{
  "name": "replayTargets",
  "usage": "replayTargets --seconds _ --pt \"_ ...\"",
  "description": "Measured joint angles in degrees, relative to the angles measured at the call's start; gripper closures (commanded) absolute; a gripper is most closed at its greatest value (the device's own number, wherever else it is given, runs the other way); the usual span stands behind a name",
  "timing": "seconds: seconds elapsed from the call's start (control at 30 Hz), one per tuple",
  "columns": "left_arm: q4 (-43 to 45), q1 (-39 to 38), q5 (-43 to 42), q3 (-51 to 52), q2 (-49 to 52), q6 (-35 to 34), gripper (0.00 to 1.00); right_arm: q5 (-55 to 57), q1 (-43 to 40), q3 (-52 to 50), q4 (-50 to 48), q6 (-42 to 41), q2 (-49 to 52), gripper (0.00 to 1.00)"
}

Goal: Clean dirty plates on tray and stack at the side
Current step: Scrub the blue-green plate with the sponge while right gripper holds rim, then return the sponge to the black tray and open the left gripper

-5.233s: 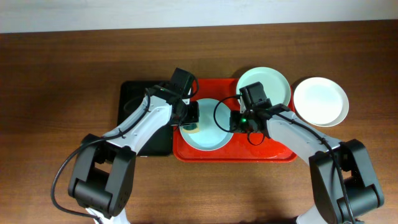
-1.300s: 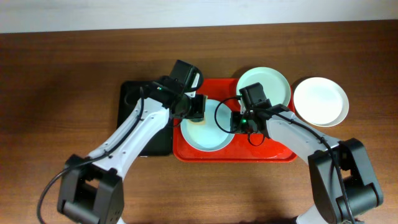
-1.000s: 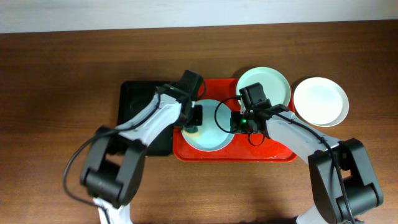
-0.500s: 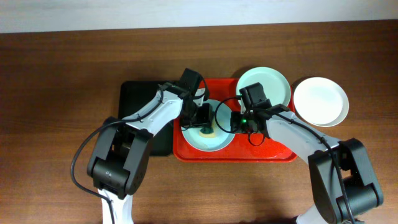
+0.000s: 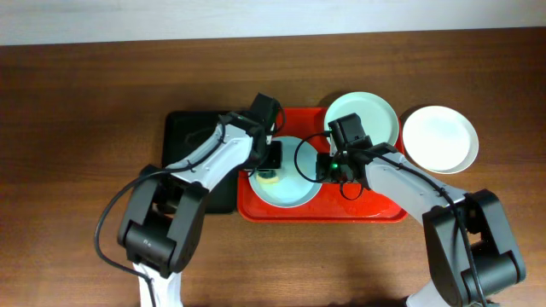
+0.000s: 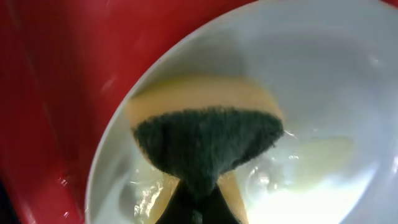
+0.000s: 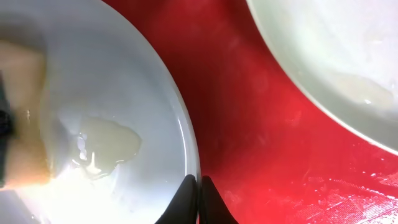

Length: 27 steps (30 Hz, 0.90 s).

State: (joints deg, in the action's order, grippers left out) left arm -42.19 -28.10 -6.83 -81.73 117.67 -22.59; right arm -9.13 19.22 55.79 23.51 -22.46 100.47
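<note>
A pale blue dirty plate (image 5: 290, 183) lies in the left half of the red tray (image 5: 375, 209). My left gripper (image 5: 270, 167) is shut on a yellow sponge with a dark scouring face (image 6: 208, 140), pressed onto the plate (image 6: 336, 74) near its left rim. A wet yellowish smear (image 7: 109, 140) sits on the plate's floor. My right gripper (image 7: 199, 190) is shut on the plate's right rim (image 7: 186, 134), and it shows overhead too (image 5: 322, 167). A second mint plate (image 5: 367, 115) rests on the tray's far right corner. A white plate (image 5: 439, 139) sits on the table right of the tray.
A narrower black tray (image 5: 183, 141) lies against the red tray's left side, under my left arm. Dark wooden table (image 5: 85, 102) surrounds both trays. The mint plate's rim (image 7: 329, 62) is close to the right of my right gripper.
My left gripper has slid the sponge right across the plate and back toward its left rim. The right arm and all plates have stayed put.
</note>
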Motion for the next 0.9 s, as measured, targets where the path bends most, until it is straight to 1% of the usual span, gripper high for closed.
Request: replayTargets --seconds 0.07,0.17,0.3,0.4,0.5,0.6,0.7,0.8,0.9 --pt "0.09 0.0 -0.81 0.0 0.11 -0.17 1.0 0.0 0.0 0.0 0.0 0.0 0.0 0.96" --pt "1.44 0.37 -4.63 0.0 0.7 -0.02 1.0 0.07 0.0 0.0 0.0 -0.02 0.0 0.96" --pt "4.52 0.42 -14.95 -0.02 1.75 1.31 1.0 0.09 0.0 0.0 0.0 -0.02 0.0 0.96" --pt "3.85 0.68 -21.11 -0.96 2.51 1.95 1.0 0.04 0.0 0.0 0.0 0.0 0.0 0.96" --pt "1.36 1.9 -23.67 -3.67 2.29 2.03 1.0 0.02 0.0 0.0 0.0 0.0 0.0 0.96" --pt "-2.21 5.68 -22.23 -5.4 -0.44 2.1 1.0 0.0 0.0 0.0 0.0 0.04 0.0 0.96" --pt "-5.86 10.29 -18.47 -5.6 -5.46 2.78 1.0 -0.13 0.0 0.0 0.0 0.02 0.0 0.96" --pt "-10.69 15.37 -10.62 -6.54 -11.89 4.42 1.0 -0.15 0.0 0.0 0.0 0.0 0.0 0.96" --pt "-17.51 17.11 -3.78 -7.19 -13.53 6.38 1.0 -0.17 0.0 0.0 0.0 0.0 0.0 0.96"
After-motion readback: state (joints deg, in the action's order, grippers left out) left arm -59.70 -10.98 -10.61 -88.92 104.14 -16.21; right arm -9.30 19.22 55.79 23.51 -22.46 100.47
